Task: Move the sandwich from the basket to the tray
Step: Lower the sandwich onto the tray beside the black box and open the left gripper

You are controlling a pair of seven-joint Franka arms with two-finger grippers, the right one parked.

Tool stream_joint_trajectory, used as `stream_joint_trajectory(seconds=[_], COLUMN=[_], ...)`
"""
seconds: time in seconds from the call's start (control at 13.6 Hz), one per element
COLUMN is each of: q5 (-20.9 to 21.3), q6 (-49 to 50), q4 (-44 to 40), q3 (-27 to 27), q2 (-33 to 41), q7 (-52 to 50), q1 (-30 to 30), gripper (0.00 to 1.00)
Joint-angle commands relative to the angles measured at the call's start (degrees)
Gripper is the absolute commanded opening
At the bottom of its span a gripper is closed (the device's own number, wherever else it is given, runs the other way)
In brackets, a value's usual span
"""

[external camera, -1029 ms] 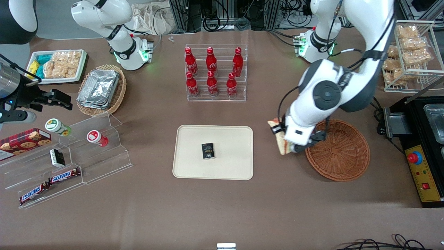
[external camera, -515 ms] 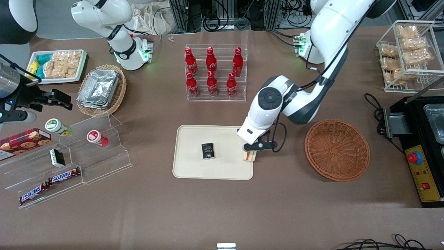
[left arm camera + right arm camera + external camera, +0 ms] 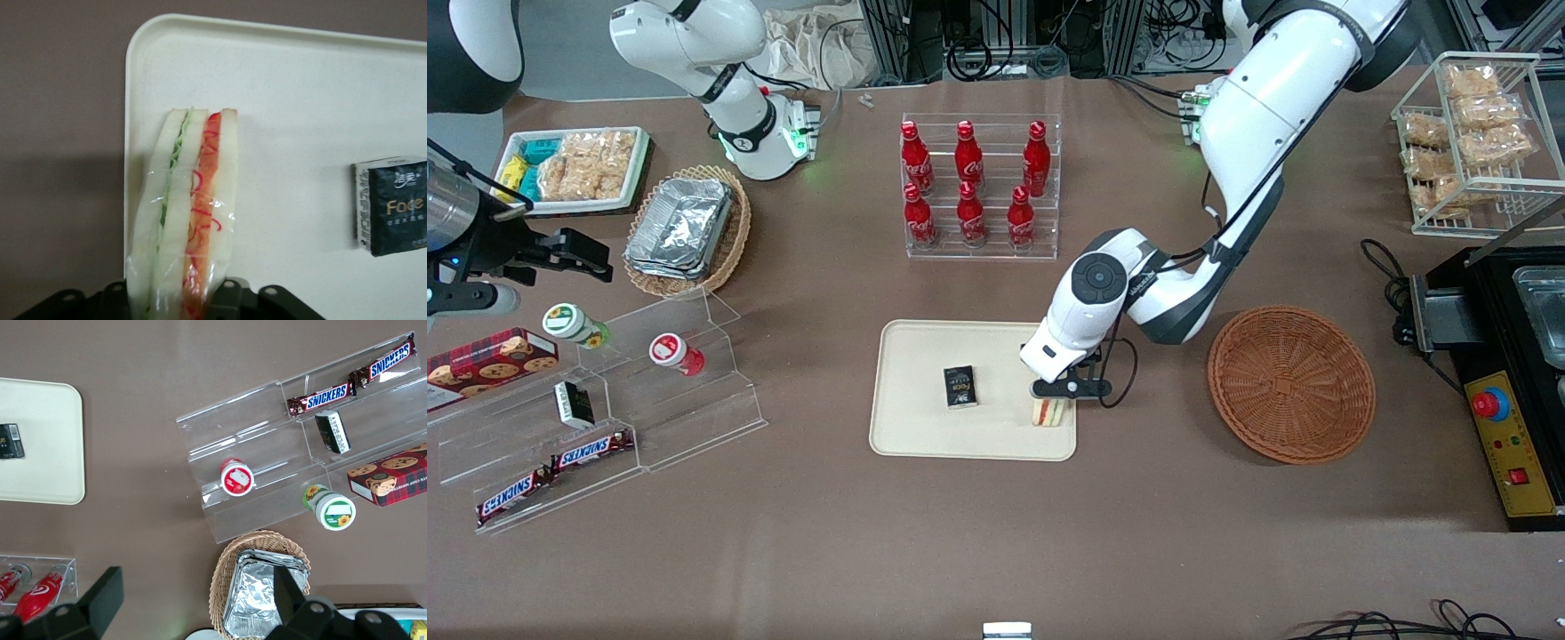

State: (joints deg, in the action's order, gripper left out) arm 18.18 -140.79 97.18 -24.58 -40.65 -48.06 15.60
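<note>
A small dark tissue pack (image 3: 960,388) lies on the cream tray (image 3: 925,440). Beside it, the gripper (image 3: 1054,397) hangs over the tray's edge nearest the working arm, pinching the wrapped sandwich (image 3: 1051,412) on edge, filling layers showing (image 3: 190,220). Toward the working arm's end sits the reddish-brown wicker basket (image 3: 1291,384), well apart from the tray.

The gripper (image 3: 1060,397) hangs over the tray (image 3: 925,436), near the tray's edge closest to the basket (image 3: 1291,384). Its jaws hold the sandwich (image 3: 1051,412), which sticks out just below them, standing on its edge. A small dark packet (image 3: 959,387) lies on the tray beside the jaws. The basket sits on the brown surface (image 3: 996,533), well apart from the jaws.
</note>
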Motion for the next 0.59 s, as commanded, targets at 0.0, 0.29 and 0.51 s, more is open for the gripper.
stream_joint_trajectory(seconds=[0.0, 0.29, 0.51], q5=[1.2, 0.9, -2.0], q6=[0.1, 3.2, 16.8], q4=[-1.7, -1.8, -3.7], q3=[0.5, 2.4, 4.0], q2=[-0.2, 8.0, 16.0], q7=[0.2, -6.1, -5.5], q1=[0.5, 0.0, -0.1], gripper=[1.0, 1.0, 1.0])
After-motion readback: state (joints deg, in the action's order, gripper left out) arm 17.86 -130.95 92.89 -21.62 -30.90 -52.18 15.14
